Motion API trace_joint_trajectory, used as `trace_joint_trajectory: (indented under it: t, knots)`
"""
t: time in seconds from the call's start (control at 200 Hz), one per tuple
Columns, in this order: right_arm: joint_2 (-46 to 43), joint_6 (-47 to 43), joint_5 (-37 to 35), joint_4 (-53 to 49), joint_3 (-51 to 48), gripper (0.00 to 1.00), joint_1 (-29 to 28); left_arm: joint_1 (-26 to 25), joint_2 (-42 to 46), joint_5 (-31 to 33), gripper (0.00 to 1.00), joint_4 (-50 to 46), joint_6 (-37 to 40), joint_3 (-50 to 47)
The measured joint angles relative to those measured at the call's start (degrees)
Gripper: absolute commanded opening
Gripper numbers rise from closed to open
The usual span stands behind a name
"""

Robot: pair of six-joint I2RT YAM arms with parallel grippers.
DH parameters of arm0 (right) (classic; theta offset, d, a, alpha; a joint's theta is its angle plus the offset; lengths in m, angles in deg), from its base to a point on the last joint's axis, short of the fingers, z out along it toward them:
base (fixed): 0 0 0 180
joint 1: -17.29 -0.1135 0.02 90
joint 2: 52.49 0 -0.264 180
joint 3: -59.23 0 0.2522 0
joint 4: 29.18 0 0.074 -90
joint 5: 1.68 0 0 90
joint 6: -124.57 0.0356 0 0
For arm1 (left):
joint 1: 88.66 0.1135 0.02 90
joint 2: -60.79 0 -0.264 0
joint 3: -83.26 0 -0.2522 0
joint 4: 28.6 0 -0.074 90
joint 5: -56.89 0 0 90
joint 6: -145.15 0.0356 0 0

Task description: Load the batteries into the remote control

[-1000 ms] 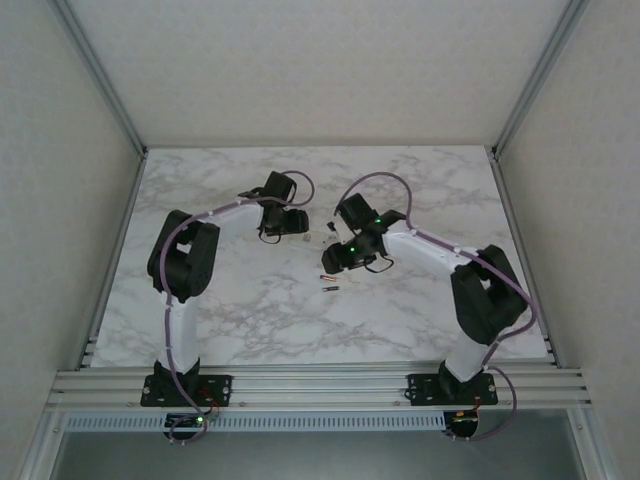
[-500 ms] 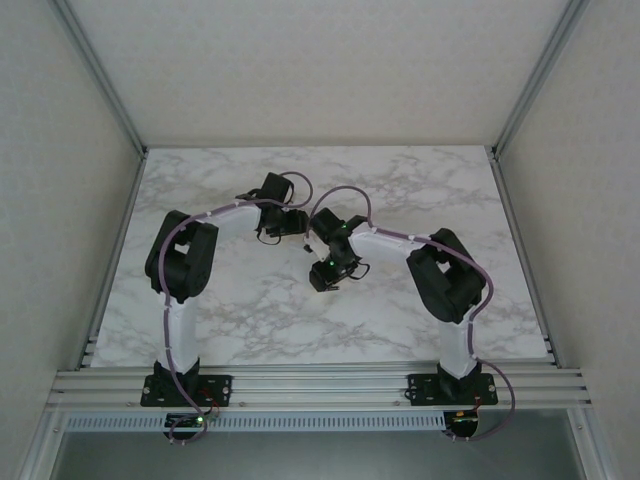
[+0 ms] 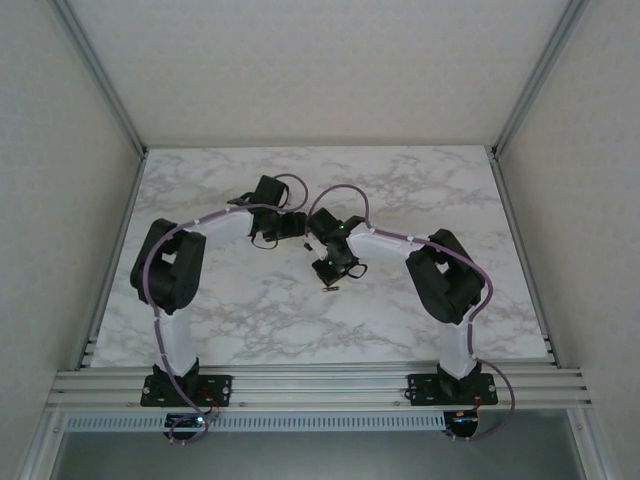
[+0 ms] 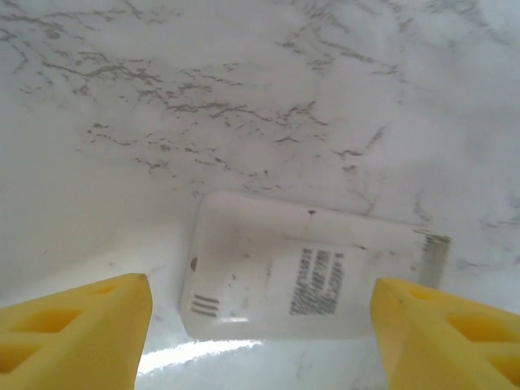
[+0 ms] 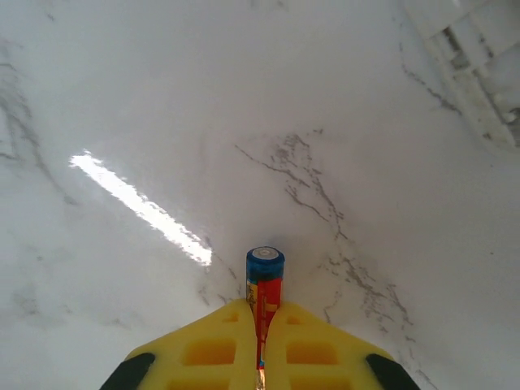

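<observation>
My right gripper (image 5: 264,315) is shut on a battery (image 5: 265,283) with a red body and a blue end. The battery sticks out forward from between the yellow fingers, just above the marble. In the top view this gripper (image 3: 331,268) hangs at mid table, and another battery (image 3: 331,289) lies just in front of it. My left gripper (image 4: 260,325) is open, its fingers either side of a flat white piece (image 4: 309,280) with three grooves and a printed label. I cannot tell if this is the remote control's back or its cover. A white ribbed part (image 5: 479,57) lies at the top right of the right wrist view.
Both wrists are close together over the middle of the marble table (image 3: 440,190); the left gripper (image 3: 285,226) sits just left of the right one. Metal frame rails (image 3: 120,250) and white walls bound the table on the left, right and back.
The right arm swung left over the two batteries and its jaws closed on one; one battery is left on the table. The left arm's elbow shifted left and its jaws widened.
</observation>
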Motion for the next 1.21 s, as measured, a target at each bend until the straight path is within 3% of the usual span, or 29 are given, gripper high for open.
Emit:
trace_joint_trajectory:
  t: [0.22,0.426,0.651,0.991,1.207]
  knots:
    - [-11.85,18.27,6.38,11.1,-4.17,0.07,7.1,0.57,5.51,0.09,0.76,2.38,-1.03,-2.19]
    - [-6.69,30.16,7.08,16.76,-2.38,0.08,9.99,1.27,5.64,-0.09,0.76,3.87,-1.2,-2.97]
    - [2.4,35.71,6.93,16.0,1.95,0.09,9.81,1.27,5.64,-0.24,0.78,4.26,-1.18,-3.32]
    - [4.09,40.81,7.02,16.22,2.62,0.14,9.86,1.31,5.64,-0.42,0.92,4.55,-1.18,-3.32]
    - [4.09,41.05,6.54,16.04,2.47,0.14,9.88,1.31,5.64,-0.42,0.94,4.94,-1.2,-3.48]
